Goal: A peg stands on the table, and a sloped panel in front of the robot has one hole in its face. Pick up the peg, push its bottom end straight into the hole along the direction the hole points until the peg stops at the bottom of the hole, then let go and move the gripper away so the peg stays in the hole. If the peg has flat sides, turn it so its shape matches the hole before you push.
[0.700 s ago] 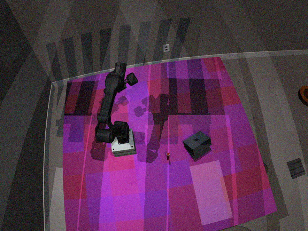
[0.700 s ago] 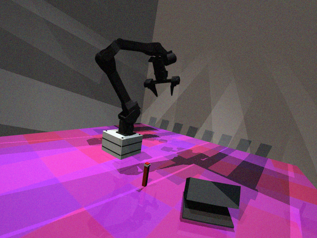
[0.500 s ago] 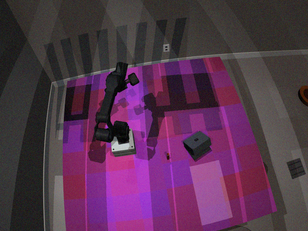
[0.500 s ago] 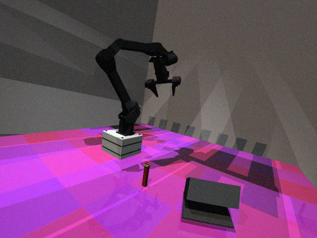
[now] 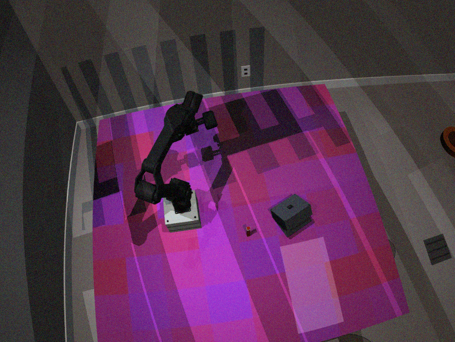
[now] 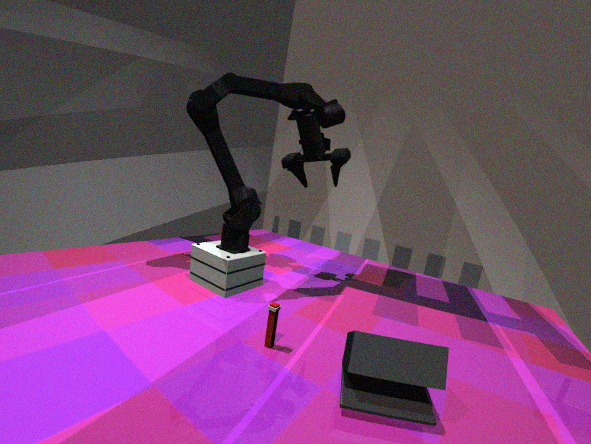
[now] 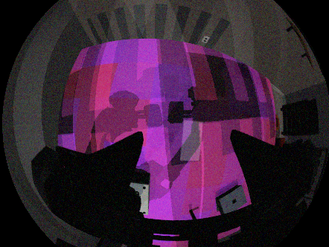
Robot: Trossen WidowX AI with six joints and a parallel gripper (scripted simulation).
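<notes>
A slim red peg with flat sides [image 5: 248,231] [image 6: 271,327] and a pale band near its red top stands upright on the table between the robot's base and the panel. The dark grey sloped panel [image 5: 298,204] [image 6: 396,358] [image 7: 227,204] stands on the table; its small, square-looking hole [image 5: 290,206] [image 7: 234,201] shows in the top view and the wrist view, but not in the exterior view. My gripper [image 6: 321,186] [image 7: 189,135] is open and empty, high above the table, well away from the peg and the panel. The top view hides part of it behind the arm.
The arm stands on a white box-shaped base [image 5: 182,220] [image 6: 224,272] [image 7: 144,201]. A pale rectangular patch [image 5: 310,287] lies on the table beside the panel in the top view. Dark shadows of the arm and stripes cross the colourful table. A wall rises behind the table's back edge.
</notes>
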